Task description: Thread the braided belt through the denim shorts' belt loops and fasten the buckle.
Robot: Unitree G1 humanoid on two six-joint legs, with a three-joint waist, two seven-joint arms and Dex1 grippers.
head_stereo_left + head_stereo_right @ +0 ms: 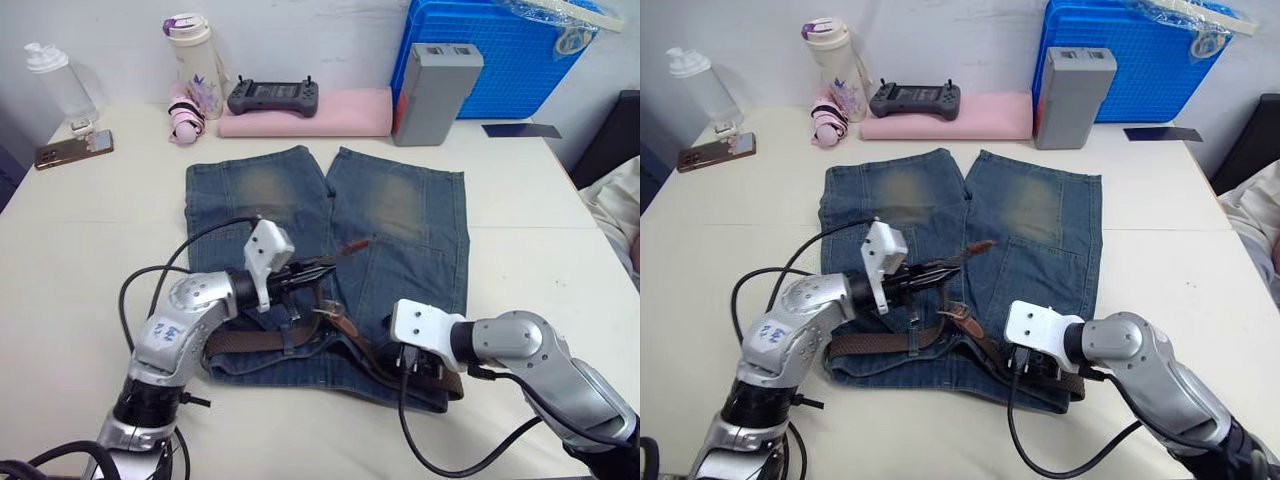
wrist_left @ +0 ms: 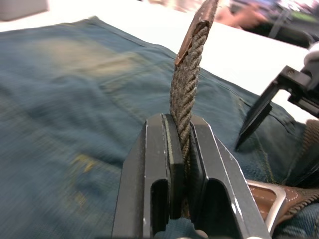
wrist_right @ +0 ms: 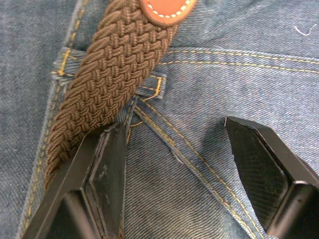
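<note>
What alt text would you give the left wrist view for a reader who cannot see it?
The left gripper has its jaws shut on the braided belt, whose tan tip rises above the denim shorts. The buckle lies beside it, and the right gripper reaches in.

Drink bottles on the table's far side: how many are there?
2. A clear plastic bottle with a white cap stands at the far-left corner; a cream bottle with a purple lid stands to its right, beside the black handheld controller.
</note>
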